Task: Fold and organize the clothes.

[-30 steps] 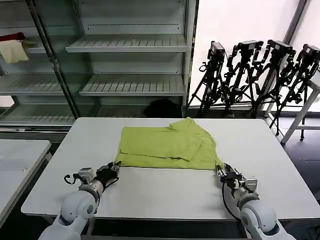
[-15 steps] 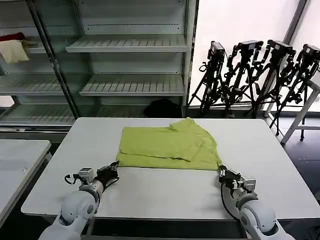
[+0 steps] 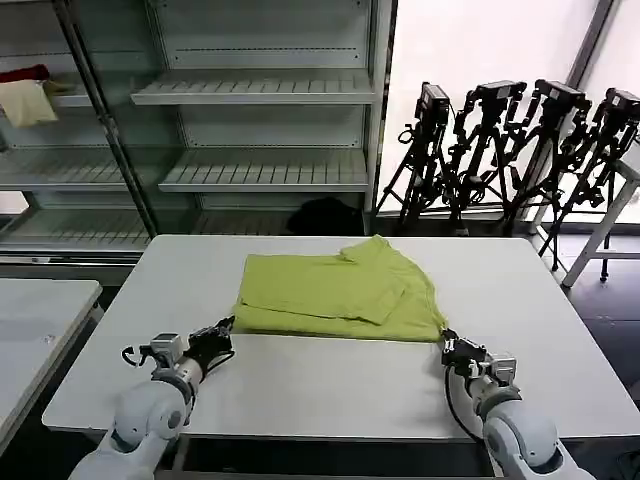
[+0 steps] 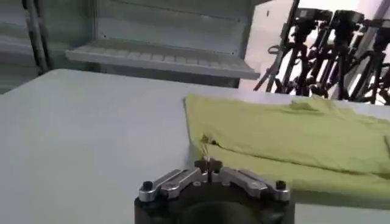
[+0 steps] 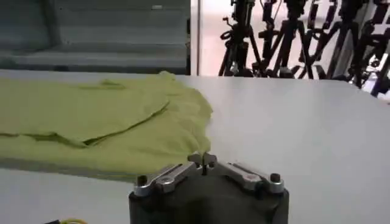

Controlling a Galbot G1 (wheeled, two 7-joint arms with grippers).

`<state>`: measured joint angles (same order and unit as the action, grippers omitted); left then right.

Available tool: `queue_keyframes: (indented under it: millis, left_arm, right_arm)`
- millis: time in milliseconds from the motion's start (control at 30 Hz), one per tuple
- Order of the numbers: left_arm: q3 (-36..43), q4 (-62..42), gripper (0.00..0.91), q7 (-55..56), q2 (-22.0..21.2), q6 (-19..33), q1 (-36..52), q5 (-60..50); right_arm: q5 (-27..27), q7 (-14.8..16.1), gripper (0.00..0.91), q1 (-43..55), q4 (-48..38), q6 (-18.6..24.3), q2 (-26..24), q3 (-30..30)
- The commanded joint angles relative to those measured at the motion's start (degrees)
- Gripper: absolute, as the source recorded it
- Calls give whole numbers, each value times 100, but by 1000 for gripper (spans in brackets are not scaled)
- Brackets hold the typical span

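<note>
Both grippers have closed at the shirt's near edge since 1 second ago. Now the left gripper (image 3: 214, 336) and right gripper (image 3: 455, 351) are just above the white table (image 3: 330, 385), fingers pinched together at the shirt's near corners. Between them, mid-table, the lime-green T-shirt (image 3: 335, 293) lies folded once or twice but untidy; squaring it up and further folds look outstanding.
</note>
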<state>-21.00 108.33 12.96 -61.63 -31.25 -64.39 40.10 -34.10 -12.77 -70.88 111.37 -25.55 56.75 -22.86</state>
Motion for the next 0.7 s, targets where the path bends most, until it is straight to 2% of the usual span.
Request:
queue_keyframes:
  millis: [33, 200, 433, 700]
  left_arm:
    - [-73, 667, 10, 327, 111, -177, -290, -3]
    - [-85, 1093, 10, 567, 178, -182, -828, -107]
    - [-325, 1956, 10, 1097, 116, -178, -2085, -447]
    - [-714, 2503, 0, 1459, 98, -171, -2916, -597]
  right_arm:
    - [-118, -71, 0, -389, 690, -121, -258, -132]
    - [-88, -135, 0, -854, 1009, -188, -281, -132]
    - [66, -213, 0, -1706, 1592, -166, -312, -173]
    - [73, -251, 0, -2358, 1800, -27, -470, -429]
